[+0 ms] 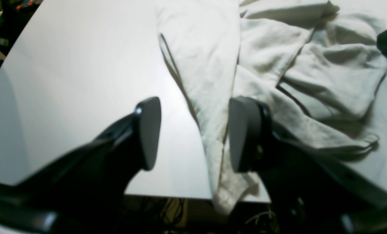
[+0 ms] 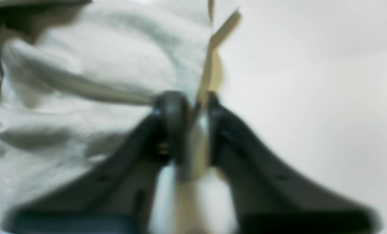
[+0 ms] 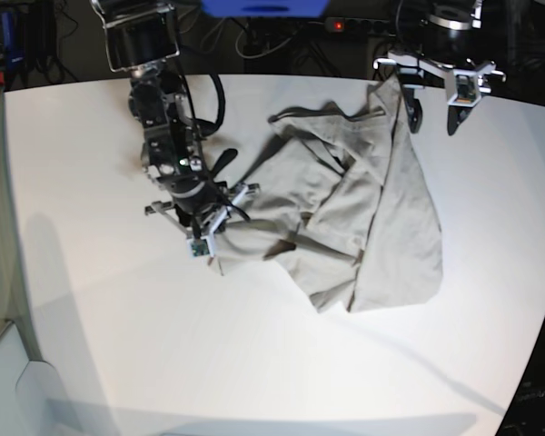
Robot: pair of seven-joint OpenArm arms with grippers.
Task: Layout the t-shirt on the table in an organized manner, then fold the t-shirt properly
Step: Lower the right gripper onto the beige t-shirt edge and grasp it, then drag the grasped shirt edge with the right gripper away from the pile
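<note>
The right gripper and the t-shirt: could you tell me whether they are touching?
Touching. In the right wrist view, the right gripper has its fingers closed on an edge of the t-shirt, and a strip of cloth runs up between them.

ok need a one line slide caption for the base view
Right gripper shut on the crumpled t-shirt on the table.
</note>
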